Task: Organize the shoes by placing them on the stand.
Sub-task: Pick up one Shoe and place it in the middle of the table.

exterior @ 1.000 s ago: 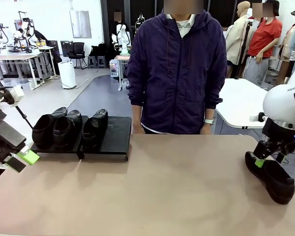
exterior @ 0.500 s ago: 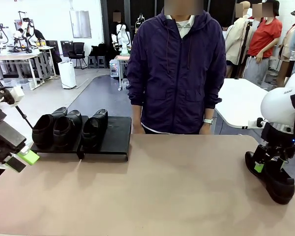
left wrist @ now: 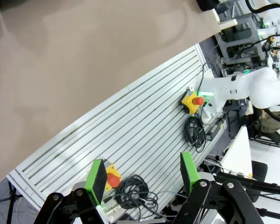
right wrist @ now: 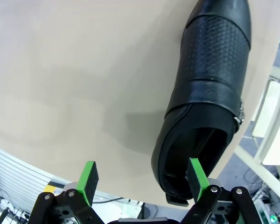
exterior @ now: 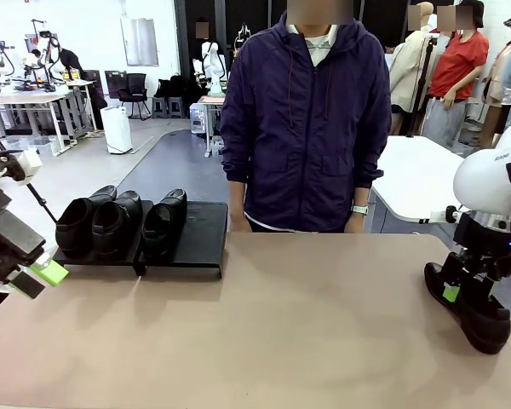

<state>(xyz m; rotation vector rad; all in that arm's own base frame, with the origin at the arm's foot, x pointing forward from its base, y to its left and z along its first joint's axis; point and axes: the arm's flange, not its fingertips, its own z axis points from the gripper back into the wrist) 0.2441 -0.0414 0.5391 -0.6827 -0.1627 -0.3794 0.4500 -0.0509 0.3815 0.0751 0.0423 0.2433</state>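
My right gripper [right wrist: 142, 179] is hanging wide open right over the heel end of the last loose shoe [right wrist: 203, 100]. One green pad is sitting at the shoe's mouth and the other is out over bare table [right wrist: 60, 70], so the shoe is lying off to one side, long axis running away from me. My left gripper [exterior: 36, 277] is idling open and empty (way over left). Farther off, three shoes [exterior: 119, 220] are filling the stand [exterior: 200, 234], with a free spot on its right. The person is standing behind.
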